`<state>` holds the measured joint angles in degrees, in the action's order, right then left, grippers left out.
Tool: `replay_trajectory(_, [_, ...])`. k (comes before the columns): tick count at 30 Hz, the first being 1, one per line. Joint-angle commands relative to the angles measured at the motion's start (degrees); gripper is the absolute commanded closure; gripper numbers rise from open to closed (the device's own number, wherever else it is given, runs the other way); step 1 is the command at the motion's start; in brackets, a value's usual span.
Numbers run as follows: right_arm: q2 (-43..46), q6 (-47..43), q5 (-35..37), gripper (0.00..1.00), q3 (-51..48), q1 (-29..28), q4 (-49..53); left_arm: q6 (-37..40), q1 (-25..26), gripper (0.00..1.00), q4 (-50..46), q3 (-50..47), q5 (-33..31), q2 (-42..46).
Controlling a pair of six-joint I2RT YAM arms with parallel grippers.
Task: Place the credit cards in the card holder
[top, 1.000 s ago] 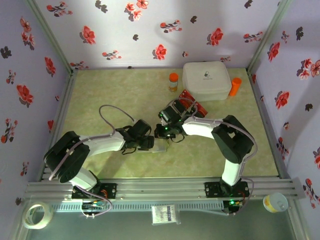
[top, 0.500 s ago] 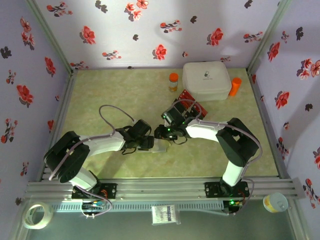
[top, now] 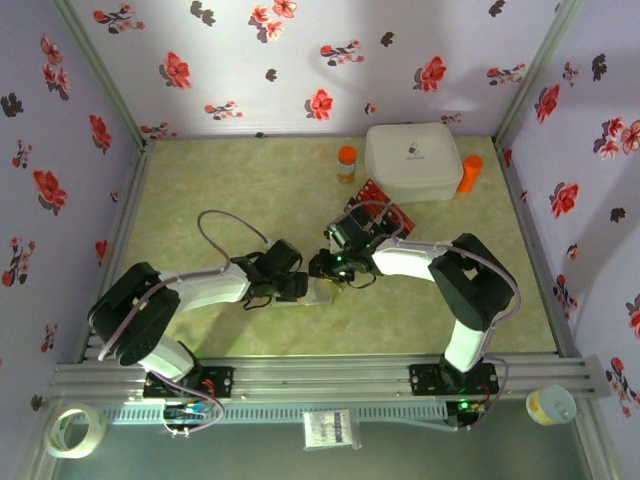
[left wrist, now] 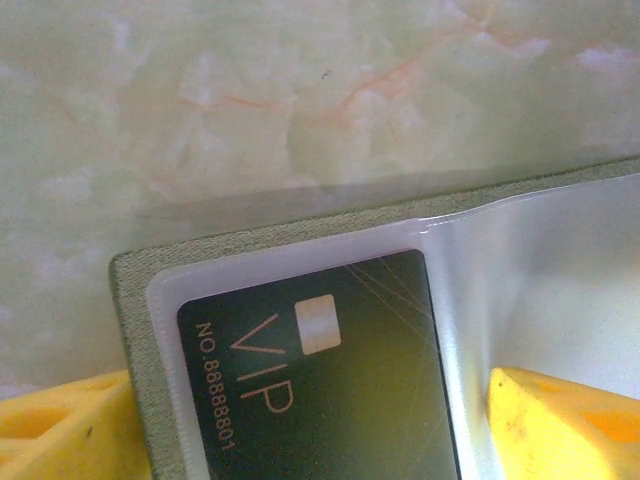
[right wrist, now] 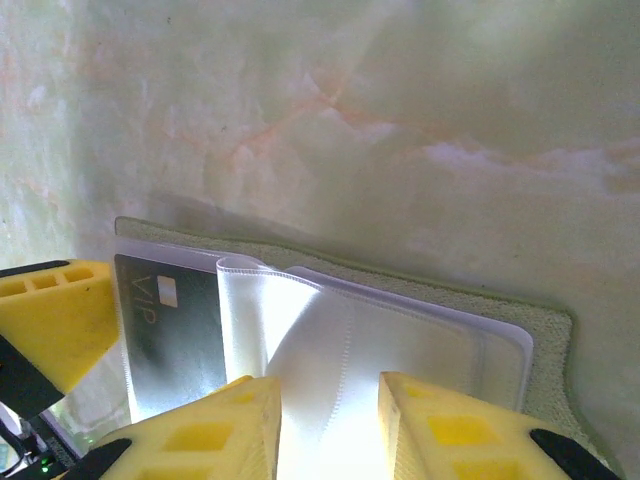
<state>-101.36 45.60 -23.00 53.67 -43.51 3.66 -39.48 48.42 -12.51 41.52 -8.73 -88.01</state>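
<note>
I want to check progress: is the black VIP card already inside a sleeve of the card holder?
Yes: the black VIP card lies under a clear sleeve of the open card holder.

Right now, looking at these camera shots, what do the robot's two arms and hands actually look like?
Both arms have white rounded link shells with bulky black joint housings, a small green light glowing near the right wrist. A thin grey cable loops off the left arm. The left hand and right hand are black from above; up close the fingers are bright yellow moulded plastic with square recesses, slightly scuffed.

Clutter at the back of the tabletop (top: 220,190)
White rounded box (top: 413,161) flanked by two orange-capped bottles (top: 346,163), one upright, one tilted.
</note>
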Motion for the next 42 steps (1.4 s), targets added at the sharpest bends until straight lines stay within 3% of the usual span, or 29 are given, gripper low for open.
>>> replay_trajectory(1, [-2.33,3.26,-2.88,0.67,-1.23,-1.05,-5.54,0.55,0.50,0.12,0.01,-0.71,1.92,0.39])
replay_trajectory(10, [-3.04,7.36,-4.91,0.67,-2.87,-0.97,-11.31,0.66,0.36,0.05,-1.73,0.09,0.32,3.58])
replay_trajectory(23, [-2.02,8.20,-5.47,0.66,-3.04,-0.88,-11.83,0.98,-0.41,0.00,-5.18,1.29,-2.41,10.60])
replay_trajectory(34, [1.43,7.93,-4.97,0.56,-0.54,-2.44,-7.97,1.03,-5.02,0.00,-8.03,-0.95,-4.09,19.51])
replay_trajectory(42, [-1.93,8.18,-4.23,0.52,4.31,-4.50,-6.40,1.27,-8.29,0.00,-8.85,-2.94,-3.67,24.12])
